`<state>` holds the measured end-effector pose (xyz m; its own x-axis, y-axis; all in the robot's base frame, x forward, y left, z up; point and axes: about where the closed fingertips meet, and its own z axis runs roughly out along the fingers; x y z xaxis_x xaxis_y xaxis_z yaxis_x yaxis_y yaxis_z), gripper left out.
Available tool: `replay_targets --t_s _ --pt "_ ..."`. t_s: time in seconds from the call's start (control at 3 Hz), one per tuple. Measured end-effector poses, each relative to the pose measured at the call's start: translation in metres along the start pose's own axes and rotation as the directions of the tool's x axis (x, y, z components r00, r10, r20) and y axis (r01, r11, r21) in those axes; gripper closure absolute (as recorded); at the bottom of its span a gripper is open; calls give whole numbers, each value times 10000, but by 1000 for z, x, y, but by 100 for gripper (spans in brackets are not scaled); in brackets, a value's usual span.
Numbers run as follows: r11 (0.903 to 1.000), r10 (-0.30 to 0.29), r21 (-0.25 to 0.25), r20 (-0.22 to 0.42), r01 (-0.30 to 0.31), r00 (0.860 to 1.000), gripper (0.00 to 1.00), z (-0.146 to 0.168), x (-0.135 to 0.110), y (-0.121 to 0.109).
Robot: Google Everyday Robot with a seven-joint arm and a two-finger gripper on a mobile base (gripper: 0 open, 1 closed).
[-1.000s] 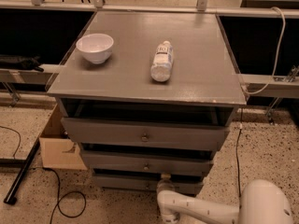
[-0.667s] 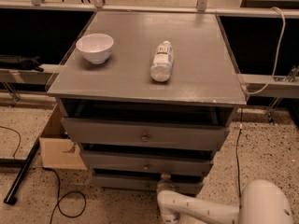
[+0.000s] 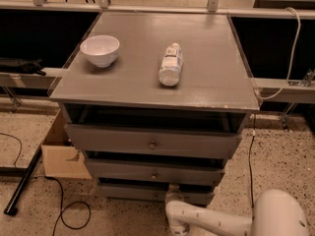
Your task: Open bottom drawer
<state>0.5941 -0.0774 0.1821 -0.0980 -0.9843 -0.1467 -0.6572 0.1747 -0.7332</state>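
The bottom drawer [image 3: 128,191] is the lowest and shortest grey front of the cabinet, down near the floor. Its front stands a little forward of the cabinet, with a dark gap above it. My gripper [image 3: 173,194] is at the end of the white arm [image 3: 211,221], which reaches in from the lower right. It sits at the top edge of the bottom drawer's front, just right of its knob. I cannot tell whether it touches the drawer.
The middle drawer [image 3: 153,174] and the wider top drawer [image 3: 152,143] are above, both slightly out. A white bowl [image 3: 100,49] and a lying bottle [image 3: 171,65] rest on the cabinet top [image 3: 211,77]. A cardboard box [image 3: 61,156], a black pole [image 3: 22,186] and cables [image 3: 74,215] are at the left.
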Motion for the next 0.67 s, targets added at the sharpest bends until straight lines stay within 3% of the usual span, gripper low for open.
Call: replay_targets --t_s 0.33,0.67 --pt "9999 -121 3 -36 121 9999 62 0 0 0" --pt "9943 -1064 -153 -343 1059 9937 85 -11 14 9"
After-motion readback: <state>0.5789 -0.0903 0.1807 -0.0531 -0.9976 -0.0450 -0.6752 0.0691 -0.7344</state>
